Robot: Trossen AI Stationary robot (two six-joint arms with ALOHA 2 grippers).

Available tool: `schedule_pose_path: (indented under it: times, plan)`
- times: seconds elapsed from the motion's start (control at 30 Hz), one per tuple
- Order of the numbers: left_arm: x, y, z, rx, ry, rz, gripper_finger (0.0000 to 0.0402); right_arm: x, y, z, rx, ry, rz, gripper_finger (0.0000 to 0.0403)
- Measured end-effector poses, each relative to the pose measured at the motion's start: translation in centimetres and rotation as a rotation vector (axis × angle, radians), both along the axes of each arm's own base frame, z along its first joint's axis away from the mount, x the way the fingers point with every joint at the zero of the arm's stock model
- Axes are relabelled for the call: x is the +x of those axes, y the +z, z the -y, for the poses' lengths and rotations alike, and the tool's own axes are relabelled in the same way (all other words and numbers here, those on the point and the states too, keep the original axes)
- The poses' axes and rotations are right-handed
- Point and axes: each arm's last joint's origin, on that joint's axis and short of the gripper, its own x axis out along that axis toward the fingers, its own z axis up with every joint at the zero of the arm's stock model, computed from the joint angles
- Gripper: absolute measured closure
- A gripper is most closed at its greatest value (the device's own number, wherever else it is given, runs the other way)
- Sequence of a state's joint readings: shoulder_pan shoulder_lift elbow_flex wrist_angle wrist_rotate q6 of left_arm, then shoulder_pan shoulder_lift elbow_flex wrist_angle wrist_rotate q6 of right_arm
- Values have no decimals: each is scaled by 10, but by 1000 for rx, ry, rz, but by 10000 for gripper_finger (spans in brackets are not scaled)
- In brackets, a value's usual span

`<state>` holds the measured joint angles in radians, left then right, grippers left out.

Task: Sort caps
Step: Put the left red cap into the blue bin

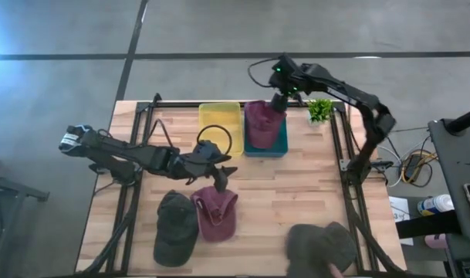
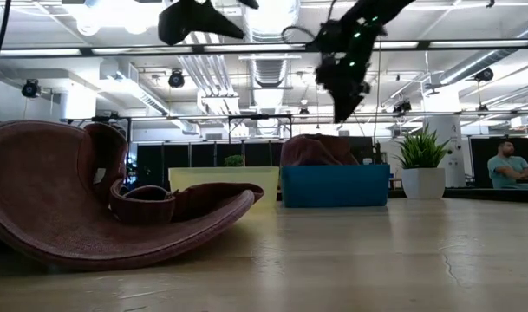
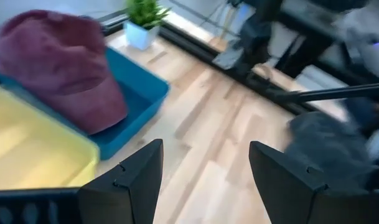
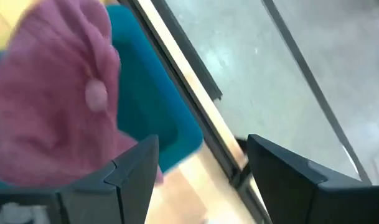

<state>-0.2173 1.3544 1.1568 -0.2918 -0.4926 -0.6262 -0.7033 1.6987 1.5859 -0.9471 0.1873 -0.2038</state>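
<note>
**Already one maroon cap in the teal bin, three caps left on the table**

The right gripper [image 1: 279, 99] hangs at upper centre of the high view, fingers spread and empty, just above the maroon cap [image 1: 259, 122] that lies in the teal bin [image 1: 279, 146]. To that bin's left stands the yellow bin [image 1: 219, 116], with no cap visible in it. The left gripper [image 1: 221, 179] sits near the middle of the frame, fingers also spread and holding nothing, right over the upper edge of a second maroon cap [image 1: 215, 212] at lower centre. An olive cap [image 1: 175, 228] lies touching it on its left; another olive cap [image 1: 321, 247] rests at the lower right edge, well apart.

These caps look light and floppy: the crown will likely collapse under a pinch, while the curved brim is stiffer. Taking hold at the brim, or where brim meets crown, should give the firmest grip; thin fabric alone may slip.

A small potted plant [image 1: 320, 110] stands right of the teal bin.
</note>
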Motion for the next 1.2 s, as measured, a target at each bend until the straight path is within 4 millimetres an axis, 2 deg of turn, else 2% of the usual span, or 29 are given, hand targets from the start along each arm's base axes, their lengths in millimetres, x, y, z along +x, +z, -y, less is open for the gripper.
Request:
schedule_pose_path:
  times: [0.07,0.13,0.27,0.37,0.47,0.7,0.87,1.2]
  plan:
    - [-1,-1,-1,11,16,-12,171,-17,8,-14,-38,-33,34,161]
    - [-1,-1,-2,24,38,-12,171,-32,5,-27,-37,-41,31,161]
    - [0,-1,-5,44,55,-15,171,-50,-29,-41,26,-14,-76,165]
    - [0,-1,-10,46,69,-17,171,-53,-49,-44,16,30,-99,174]
    - [1,-1,-13,45,82,-16,171,-51,-66,-43,-10,60,-89,186]
    - [1,-1,-14,43,85,-16,171,-45,-80,-30,-27,65,-70,217]
    - [1,-1,-14,43,85,-16,171,-27,-97,-13,22,80,-86,234]
    - [1,-1,-14,42,84,-17,171,7,-116,18,36,97,-120,248]
